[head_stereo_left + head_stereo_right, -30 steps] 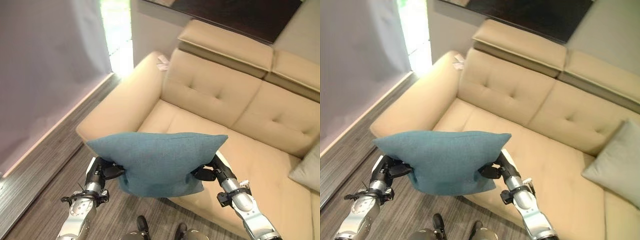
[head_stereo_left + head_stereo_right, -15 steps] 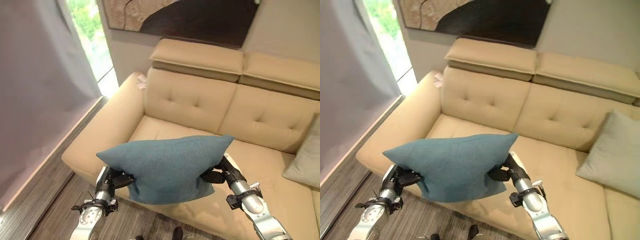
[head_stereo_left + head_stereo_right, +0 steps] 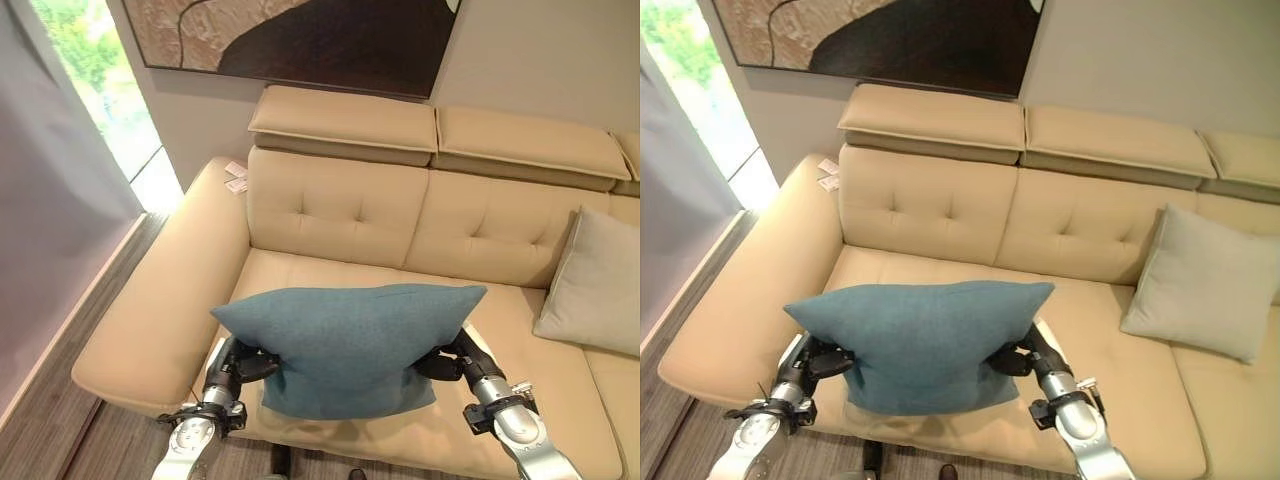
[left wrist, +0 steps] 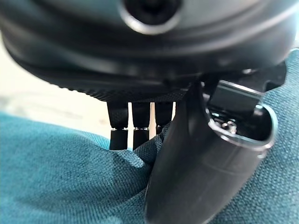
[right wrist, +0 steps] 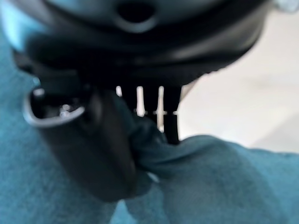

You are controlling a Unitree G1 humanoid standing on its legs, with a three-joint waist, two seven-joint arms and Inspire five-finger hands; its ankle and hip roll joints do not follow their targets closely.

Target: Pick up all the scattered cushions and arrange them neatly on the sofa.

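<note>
A teal cushion hangs in the air over the front of the beige sofa's left seat, held between both hands. My left hand pinches its left lower edge, thumb on one side of the cloth and fingers on the other. My right hand pinches the right lower edge the same way, thumb pressed into the teal cloth. A grey cushion leans upright against the sofa's back on the right seat.
The sofa's wide left armrest lies beside my left arm, with small white tags on its far end. A dark framed picture hangs on the wall behind. A grey curtain and wood floor are to the left.
The camera has tilted up and turned right, bringing more of the sofa and the grey cushion into view. Both hands still hold the teal cushion, now levelled over the seat's front edge.
</note>
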